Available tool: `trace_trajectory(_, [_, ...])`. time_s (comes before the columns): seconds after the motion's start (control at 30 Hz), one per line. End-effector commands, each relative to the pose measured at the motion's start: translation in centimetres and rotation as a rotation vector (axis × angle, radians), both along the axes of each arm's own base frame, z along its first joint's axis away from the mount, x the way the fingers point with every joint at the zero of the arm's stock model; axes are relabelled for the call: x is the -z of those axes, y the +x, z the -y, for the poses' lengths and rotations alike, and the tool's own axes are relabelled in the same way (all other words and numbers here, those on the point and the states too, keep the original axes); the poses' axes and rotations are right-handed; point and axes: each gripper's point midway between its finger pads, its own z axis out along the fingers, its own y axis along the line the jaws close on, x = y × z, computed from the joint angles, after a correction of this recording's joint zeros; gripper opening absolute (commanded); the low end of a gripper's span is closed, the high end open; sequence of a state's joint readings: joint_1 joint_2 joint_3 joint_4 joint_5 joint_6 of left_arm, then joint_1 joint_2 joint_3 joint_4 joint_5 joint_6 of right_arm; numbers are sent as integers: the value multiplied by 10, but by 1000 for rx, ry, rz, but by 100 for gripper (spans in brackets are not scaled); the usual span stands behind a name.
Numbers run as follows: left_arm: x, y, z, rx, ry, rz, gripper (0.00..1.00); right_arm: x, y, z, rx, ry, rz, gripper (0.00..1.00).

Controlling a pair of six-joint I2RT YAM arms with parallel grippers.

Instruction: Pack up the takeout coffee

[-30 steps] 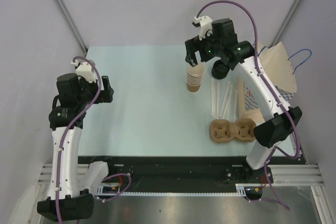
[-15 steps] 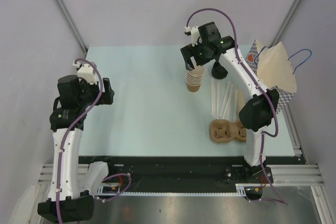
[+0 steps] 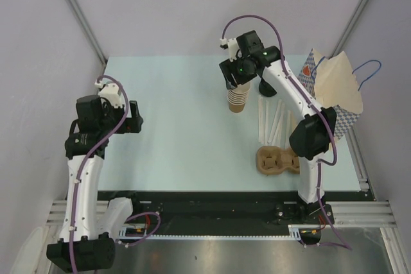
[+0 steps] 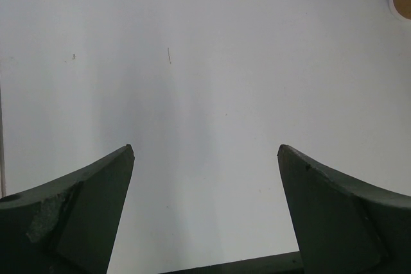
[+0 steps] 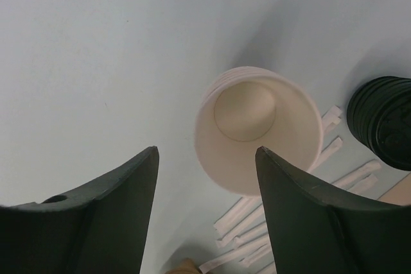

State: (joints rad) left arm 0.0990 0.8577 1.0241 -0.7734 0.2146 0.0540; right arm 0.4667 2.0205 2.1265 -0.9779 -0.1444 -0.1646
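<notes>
Right gripper (image 5: 205, 153) hangs just above cup stack (image 5: 247, 110), jaws apart, gripping nothing. Left gripper (image 4: 205, 152) well left of stack, jaws wide apart

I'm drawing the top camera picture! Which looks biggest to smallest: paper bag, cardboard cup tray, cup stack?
Largest: paper bag.
Middle: cup tray, partly hidden.
Smallest: cup stack, its top partly hidden too.

1. One stack of lidless tan cups (image 3: 238, 99).
2. One pile of black lids (image 3: 267, 86).
3. One cardboard cup carrier (image 3: 276, 160).
4. One paper bag (image 3: 337, 88).
5. Several white wrapped straws (image 3: 273, 123); the exact count is unclear.
</notes>
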Motion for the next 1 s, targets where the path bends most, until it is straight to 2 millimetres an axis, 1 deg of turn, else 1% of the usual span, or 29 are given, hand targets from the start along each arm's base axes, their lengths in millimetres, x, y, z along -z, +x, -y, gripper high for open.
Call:
trace_trajectory(0.0, [9,-2,6,21,-28,-41,99,7,5,-9,-23,-14,-6,65])
trace_trajectory(0.1, [12,-2,7,21,-31,-49,100,11,6,-11,-28,-15,-13,62])
trace_trajectory(0.23, [9,-1,8,30,-31,-39,99,14,5,-13,-32,-18,-22,56])
trace_trajectory(0.37, [8,0,7,25,-30,-32,100,21,4,-15,-38,-21,-38,47])
trace_trajectory(0.53, [12,0,6,21,-28,-43,99,22,2,-17,-45,-22,-44,46])
trace_trajectory(0.6, [12,0,6,21,-25,-43,100,24,2,-17,-48,-23,-48,43])
trace_trajectory(0.8, [10,-1,4,21,-11,-38,100,27,1,-18,-51,-25,-56,42])
trace_trajectory(0.83, [10,-1,4,21,-11,-37,100,26,1,-20,-54,-23,-52,40])
trace_trajectory(0.97, [13,-1,5,18,-22,-41,100,26,0,-19,-54,-24,-53,39])
